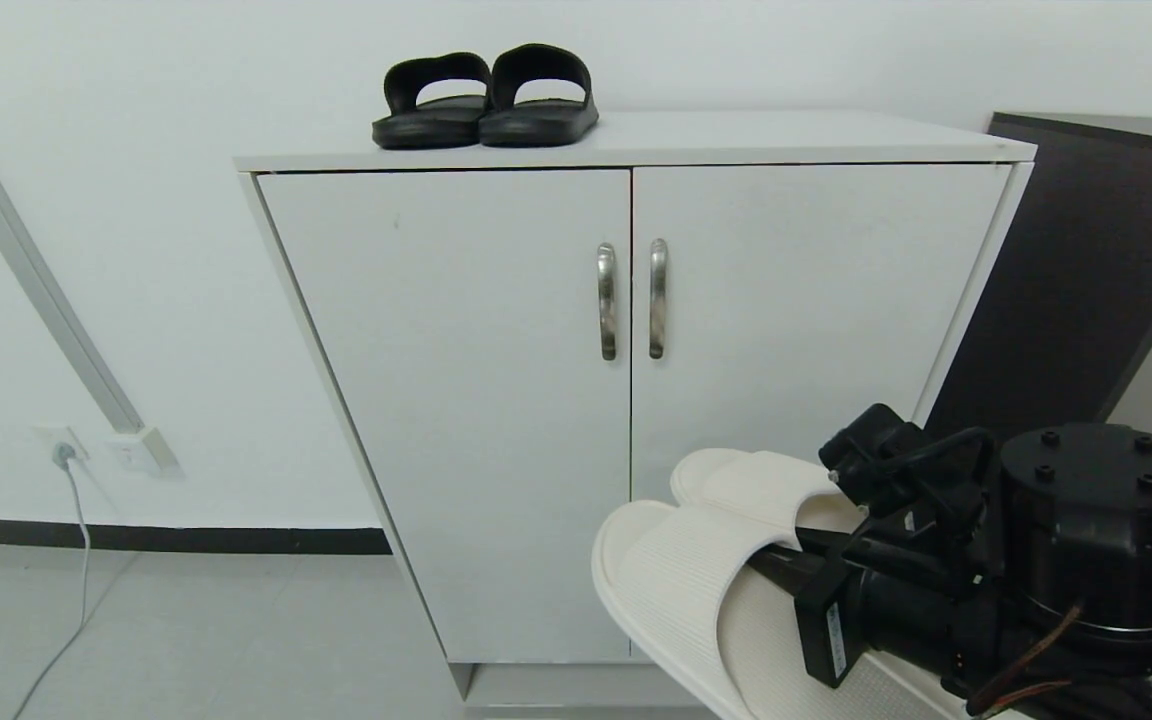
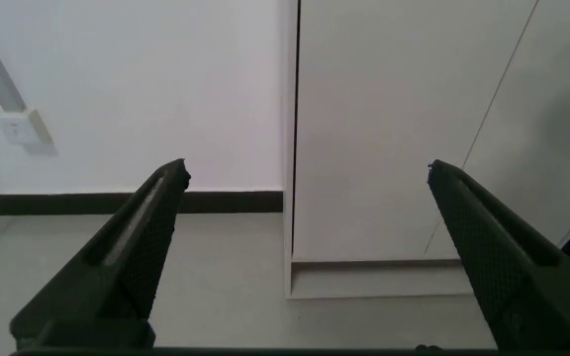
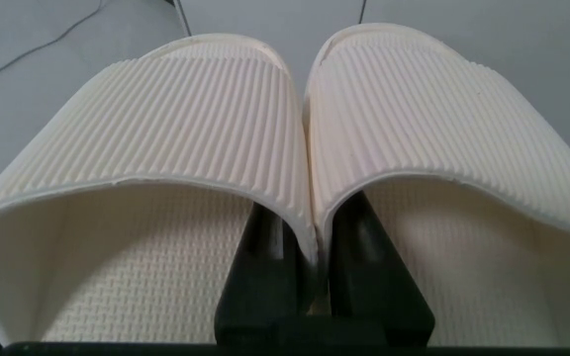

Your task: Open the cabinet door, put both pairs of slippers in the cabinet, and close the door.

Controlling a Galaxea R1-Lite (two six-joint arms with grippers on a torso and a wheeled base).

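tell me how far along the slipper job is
Done: nothing so far, both cabinet doors are shut. In hand: the right gripper is clamped on the white slippers, low in front of the cabinet. The left gripper is open and empty. Left: open a door, put the white pair in, fetch the black slippers from the cabinet top, close the door.

**Camera placement**

The cabinet (image 1: 456,400) is faced from the head, well back. Its bottom corner (image 2: 394,129) and the floor (image 2: 216,287) are viewed low from the left wrist. The white slippers (image 3: 206,148), shared with the head view (image 1: 696,590), are viewed close from the right wrist.
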